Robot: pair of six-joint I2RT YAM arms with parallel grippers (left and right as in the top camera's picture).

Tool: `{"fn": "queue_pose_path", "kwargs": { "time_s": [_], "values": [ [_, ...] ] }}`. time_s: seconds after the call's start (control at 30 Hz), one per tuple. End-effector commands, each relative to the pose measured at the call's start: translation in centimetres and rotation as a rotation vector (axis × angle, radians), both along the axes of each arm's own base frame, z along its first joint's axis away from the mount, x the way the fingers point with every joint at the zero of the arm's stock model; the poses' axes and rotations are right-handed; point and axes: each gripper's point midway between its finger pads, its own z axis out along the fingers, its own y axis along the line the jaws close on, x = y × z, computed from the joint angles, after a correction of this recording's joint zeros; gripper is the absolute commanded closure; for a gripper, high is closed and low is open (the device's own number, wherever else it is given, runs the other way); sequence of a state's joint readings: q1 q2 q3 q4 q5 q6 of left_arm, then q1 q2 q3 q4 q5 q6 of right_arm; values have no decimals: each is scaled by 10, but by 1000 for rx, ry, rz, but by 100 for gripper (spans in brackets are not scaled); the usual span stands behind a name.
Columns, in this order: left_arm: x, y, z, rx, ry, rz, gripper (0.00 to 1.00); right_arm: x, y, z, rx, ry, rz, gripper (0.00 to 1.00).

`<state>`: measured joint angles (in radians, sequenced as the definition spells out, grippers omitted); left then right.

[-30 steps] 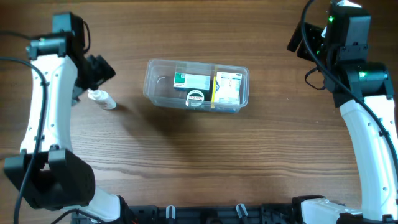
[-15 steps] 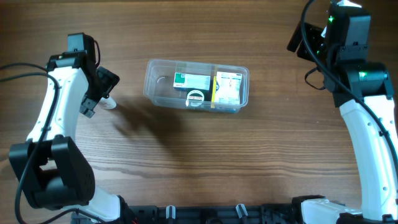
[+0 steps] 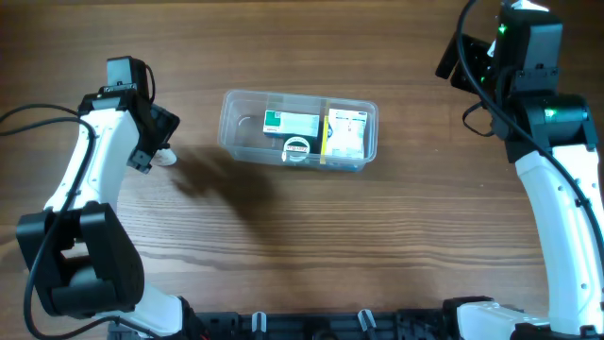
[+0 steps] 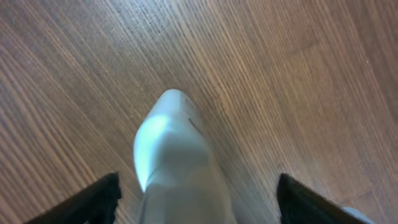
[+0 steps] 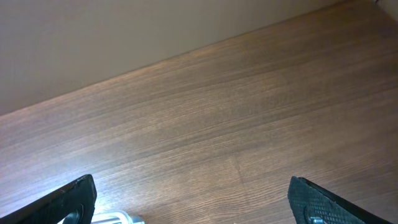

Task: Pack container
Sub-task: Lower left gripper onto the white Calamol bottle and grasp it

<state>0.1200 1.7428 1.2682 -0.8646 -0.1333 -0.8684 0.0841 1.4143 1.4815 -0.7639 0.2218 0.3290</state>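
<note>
**Left tool now over the bottle**

In the last second my left arm has swung in, and the left tool (image 4: 199, 183) now hangs directly above the bottle (image 4: 177, 155). From overhead only the end of the bottle shows beside the tool. In the wrist view its fingers stand wide apart, one on each side of the bottle, and I see no contact with it. I judge that the reach is finished and that the closing is the next step.

The container (image 3: 238, 132) has not moved. It sits on the tabletop (image 3: 311, 236) a little behind the middle, to the right of the bottle, with a green box (image 3: 291, 122) and a white box (image 3: 345, 132) already inside. Its left end looks free, so there should be place for the bottle.

The right tool (image 5: 193, 186) has stayed at the far right corner. Its fingers are wide apart and hold nothing.

Between the bottle and the container there is only bare wood, so the carrying path is open. The container's near rim is the edge that I must clear.
</note>
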Motion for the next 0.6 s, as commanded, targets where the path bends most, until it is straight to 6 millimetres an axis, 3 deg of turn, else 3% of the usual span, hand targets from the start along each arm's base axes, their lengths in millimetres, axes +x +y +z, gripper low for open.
{"fn": "queue_pose_path", "kwargs": {
  "time_s": [0.0, 0.23, 0.57],
  "values": [
    [1, 3, -3, 5, -6, 14, 32, 1, -1, -3, 3, 5, -15, 0],
    [1, 3, -3, 6, -4, 14, 37, 1, -1, -3, 3, 5, -15, 0],
    [1, 6, -4, 20, 0, 17, 33, 1, -1, -3, 3, 5, -15, 0]
  ]
}}
